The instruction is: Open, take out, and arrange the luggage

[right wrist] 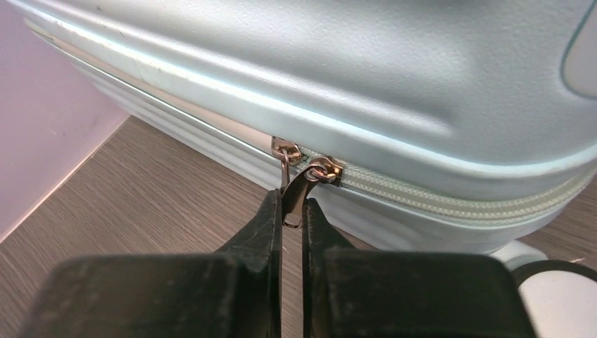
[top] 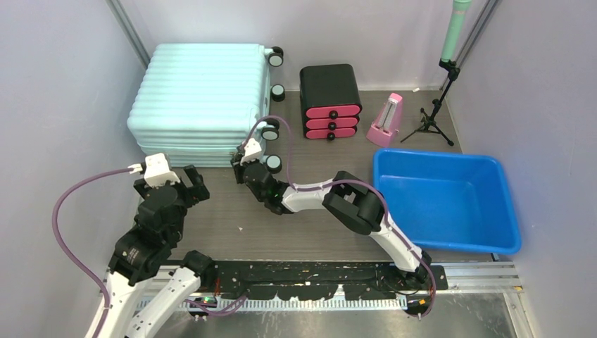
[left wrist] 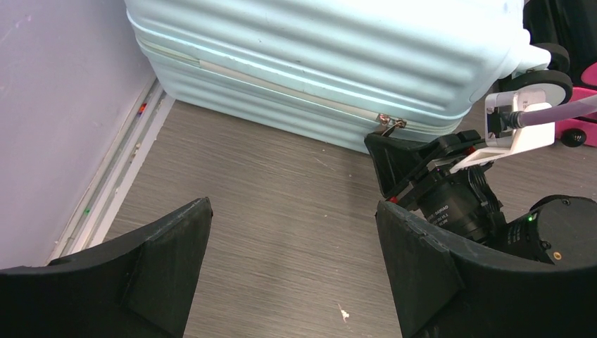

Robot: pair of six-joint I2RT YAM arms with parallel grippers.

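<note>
Near edge: both arm bases on a black rail. Left gripper hangs over bare table at near left, claw wide apart, nothing between the fingers, well short of the luggage. Purple cable loops out from the left wrist. Right arm reaches left across the middle of the table; right gripper is at the near right corner of the luggage. Its claw is drawn together on a zip pull, the metal tab pinched edge-on between the two pads. A second slider sits touching the first, just to its left; its tab drops behind the left finger and I cannot tell whether it is caught too. Luggage: pale mint, ribbed hard shell, lying flat on its broad side at far left, close to the left wall, lid shut, zip seam running along the near side wall. Black wheels point right. To the right at mid-depth, blue tub, near the right wall. Farther back, right of the wheels, black drawer box with pink drawers, upright. Just right of it, a small pink wedge-shaped item. Far right, a black tripod carrying a green tube, tilted slightly right.
</note>
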